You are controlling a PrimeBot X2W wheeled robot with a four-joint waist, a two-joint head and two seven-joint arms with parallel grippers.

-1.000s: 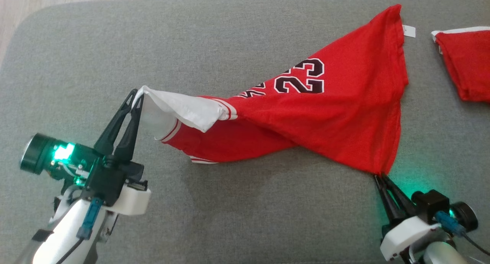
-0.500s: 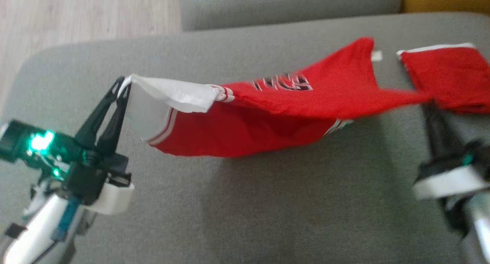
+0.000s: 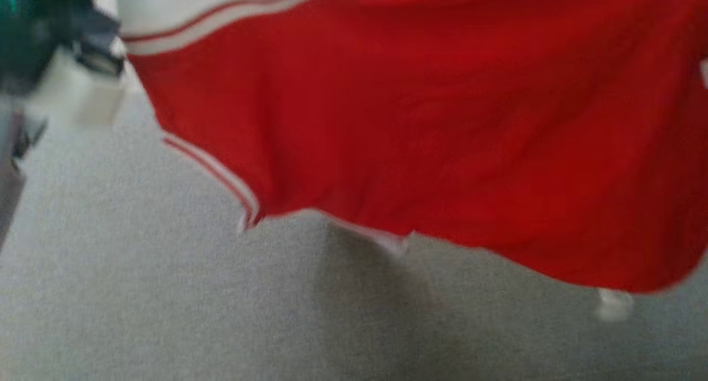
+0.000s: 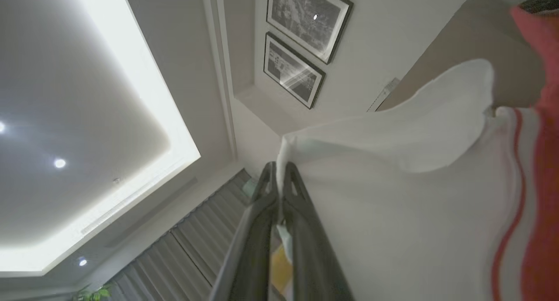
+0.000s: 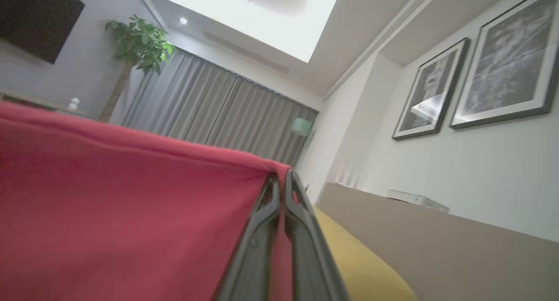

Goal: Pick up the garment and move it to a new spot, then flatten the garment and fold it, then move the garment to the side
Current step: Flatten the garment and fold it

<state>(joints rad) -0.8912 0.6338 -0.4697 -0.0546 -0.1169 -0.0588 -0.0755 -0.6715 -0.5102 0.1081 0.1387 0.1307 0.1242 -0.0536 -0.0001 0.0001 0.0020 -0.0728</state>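
The garment (image 3: 420, 121), a red jersey with white striped trim, hangs spread in the air above the grey cushion (image 3: 166, 303), its lower edge loose. In the left wrist view my left gripper (image 4: 278, 170) is shut on the garment's white sleeve corner (image 4: 393, 170), fingers pointing up toward the ceiling. In the right wrist view my right gripper (image 5: 279, 178) is shut on a red corner of the garment (image 5: 131, 205), also raised. A blurred part of the left arm (image 3: 50, 55) sits at the head view's upper left.
The grey cushion lies under the hanging cloth, with its shadow (image 3: 376, 314) on it. Framed pictures (image 5: 480, 74), grey curtains (image 5: 209, 113), a potted plant (image 5: 139, 43) and a yellow cushion (image 5: 362, 266) stand around the raised grippers.
Both grippers have lifted the garment off the cushion and it now hangs stretched between them. The right gripper closed on its red corner. The head camera has shifted too.
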